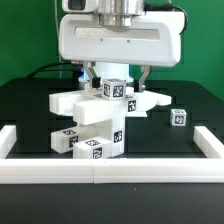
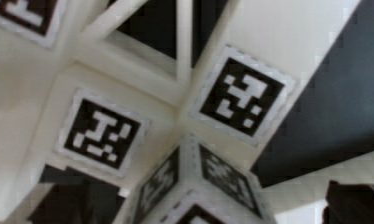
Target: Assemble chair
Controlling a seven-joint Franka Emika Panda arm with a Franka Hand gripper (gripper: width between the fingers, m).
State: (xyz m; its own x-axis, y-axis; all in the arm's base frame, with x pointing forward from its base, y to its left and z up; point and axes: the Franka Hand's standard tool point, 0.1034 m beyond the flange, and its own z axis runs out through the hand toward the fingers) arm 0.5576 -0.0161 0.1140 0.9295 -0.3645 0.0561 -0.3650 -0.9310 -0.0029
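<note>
The chair is a stack of white tagged pieces in the middle of the exterior view. A flat slab (image 1: 68, 102) lies across a tagged upright block (image 1: 113, 89), with more tagged pieces (image 1: 95, 135) lower in front. A loose tagged cube (image 1: 178, 117) sits apart on the exterior view's right. My gripper (image 1: 117, 86) hangs over the stack with its jaws spread, one on each side of the small tagged cube on the slab. In the wrist view my gripper (image 2: 214, 206) straddles a tagged block edge (image 2: 210, 185); dark fingers (image 2: 72, 198) show at both sides, with a gap on one side.
A low white border rail (image 1: 100, 171) runs along the front and up both sides of the black table. The wrist view is filled by close white pieces with large tags (image 2: 104, 130).
</note>
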